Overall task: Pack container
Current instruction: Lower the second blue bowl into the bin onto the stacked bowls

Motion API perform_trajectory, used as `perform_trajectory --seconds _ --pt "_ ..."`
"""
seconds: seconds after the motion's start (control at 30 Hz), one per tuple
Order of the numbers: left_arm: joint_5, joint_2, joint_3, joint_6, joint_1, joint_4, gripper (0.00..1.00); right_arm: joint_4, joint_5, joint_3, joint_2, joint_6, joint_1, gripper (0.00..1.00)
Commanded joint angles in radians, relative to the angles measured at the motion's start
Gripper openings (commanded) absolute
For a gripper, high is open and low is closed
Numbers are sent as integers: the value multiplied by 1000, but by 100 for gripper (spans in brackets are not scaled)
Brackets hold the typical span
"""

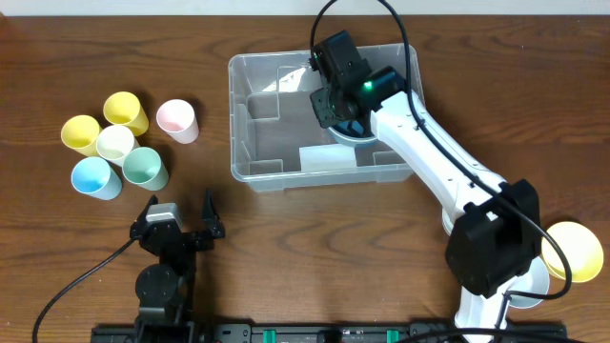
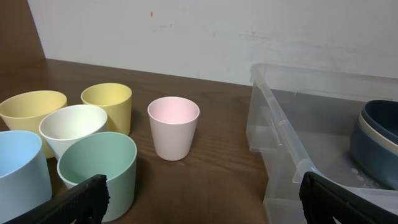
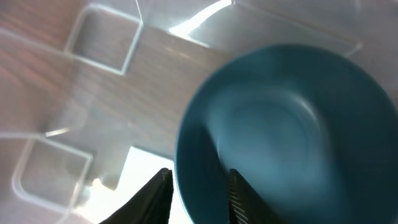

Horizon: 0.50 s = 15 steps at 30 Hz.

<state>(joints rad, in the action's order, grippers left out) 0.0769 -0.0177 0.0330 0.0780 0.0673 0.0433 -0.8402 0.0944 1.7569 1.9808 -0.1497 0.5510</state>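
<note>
desk [image 1: 315, 248]: dark wood; it carries everything here.
container [image 1: 232, 114]: clear rimmed bin, flat on the desk in the upper middle of the overhead frame and at the right edge of the left wrist view. Its left part is bare.
container handling: probably light and fairly stiff, though the thin walls likely flex. The smooth plastic looks slippery and would crack rather than dent. The rimmed edge seems the surest place to take hold. For packing it looks well placed as it sits.
right arm [image 1: 429, 143]: white; it runs from the lower right of the frame up over the container's right end.
right gripper [image 3: 199, 190]: inside the container, fingers partly apart and straddling the bowl's rim. I cannot tell whether they press on it.
left gripper [image 1: 181, 217]: lower left of the frame, spread wide and holding nothing, well apart from the container.
yellow bowl [image 1: 577, 250]: lower right edge, partly behind the right arm's base.
blue bowl [image 3: 286, 124]: dark, glossy and upright, in the container's right part under the right gripper.
cups [image 1: 115, 143]: two yellow, one white, one green and one blue, clustered at the left of the frame.
pink cup [image 1: 177, 121]: stands apart from the cluster, nearest the container.
in the way: the right arm covers the container's right end, and the walls mean anything added must go in over the rim.
</note>
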Motion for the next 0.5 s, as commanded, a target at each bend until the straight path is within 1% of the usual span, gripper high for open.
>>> perform_trajectory --seconds 0.0,0.1,0.17,0.27,0.47 --pt "1 0 -29 -3 -3 23 98 -43 14 7 -47 -3 -5 29" --pt "1 0 -29 -3 -3 23 98 -105 16 7 -113 -20 -8 32" --pt "1 0 -29 -3 -3 23 98 -145 34 7 -177 -48 -19 40" --pt "1 0 -29 -3 -3 23 98 -200 37 7 -266 -70 -55 44" --pt "1 0 -29 -3 -3 23 98 -389 36 7 -418 -155 -204 44"
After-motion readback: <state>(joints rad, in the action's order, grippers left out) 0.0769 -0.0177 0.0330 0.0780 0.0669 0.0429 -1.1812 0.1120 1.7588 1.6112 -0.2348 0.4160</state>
